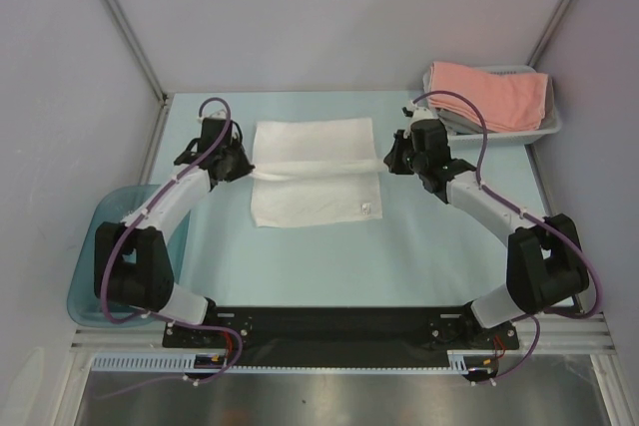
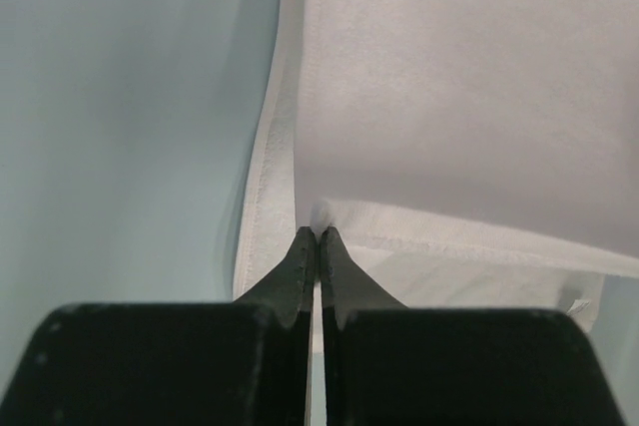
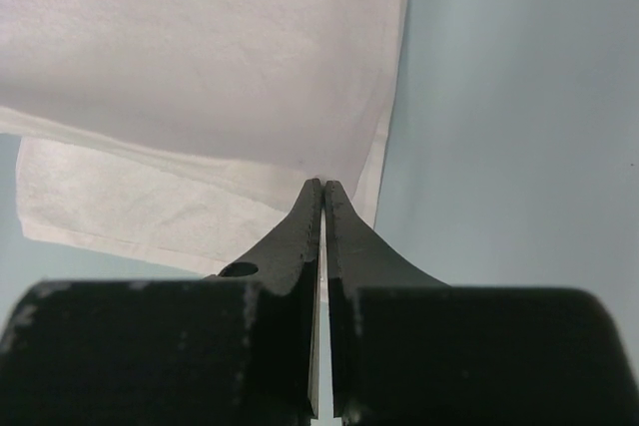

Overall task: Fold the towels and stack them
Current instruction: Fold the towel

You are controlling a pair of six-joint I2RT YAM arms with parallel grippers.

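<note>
At the near left, the teal tub (image 1: 85, 276) was largely covered by the left arm (image 1: 165, 209) in the top view, and its inside could not be made out. In each wrist view the camera's own black fingers filled the lower part of the picture, hiding the table (image 1: 329, 266) under them; only a hairline slit showed between the pads, too thin to show cloth inside it.

The white towel (image 1: 315, 172) lay at the middle of the table, its middle lifted between the two arms. The left gripper (image 1: 246, 171) sat at the towel's left edge with its fingers pressed together, clamped on that edge. In the left wrist view the tips of the left gripper (image 2: 318, 236) met right at the hem, where one layer of the white towel (image 2: 459, 97) rose over another. The right gripper (image 1: 389, 161) was at the opposite edge, likewise pinched closed on the cloth. In the right wrist view the right gripper (image 3: 322, 187) touched the border of the white towel (image 3: 200, 57). A raised ridge ran across the towel from one gripper to the other, and a small label (image 1: 366, 210) showed at its near right corner.

Farther back on the right, well apart from the left gripper, a white basket (image 1: 547, 125) held a folded salmon-pink towel (image 1: 491, 95) on top of a grey towel (image 1: 457, 123), which was mostly hidden, only a strip of it showing
</note>
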